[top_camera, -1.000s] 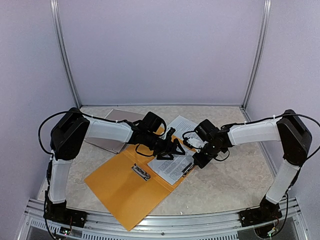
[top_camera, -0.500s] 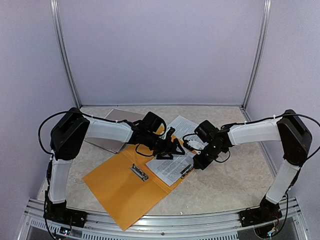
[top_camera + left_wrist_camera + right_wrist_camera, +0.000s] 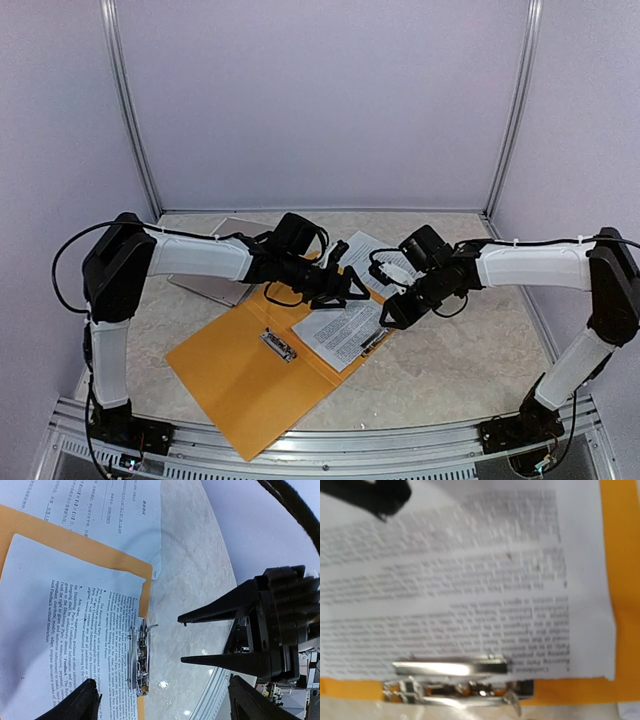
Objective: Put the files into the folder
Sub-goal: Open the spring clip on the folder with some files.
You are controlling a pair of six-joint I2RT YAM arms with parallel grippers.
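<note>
now, one sheet of the files (image 3: 345,330) lies on the right half of the open orange folder (image 3: 240,385), its edge under the metal clip (image 3: 450,669). a second sheet (image 3: 365,250) rests on the surface (image 3: 450,370) at the folder's far edge. the left pincer (image 3: 350,288) hovers wide and empty above the page. the right pincer (image 3: 183,641), fingers parted and empty, sits just beside the clip. best to rise clear without snagging the clip, then take the second sheet by a free corner.
</note>
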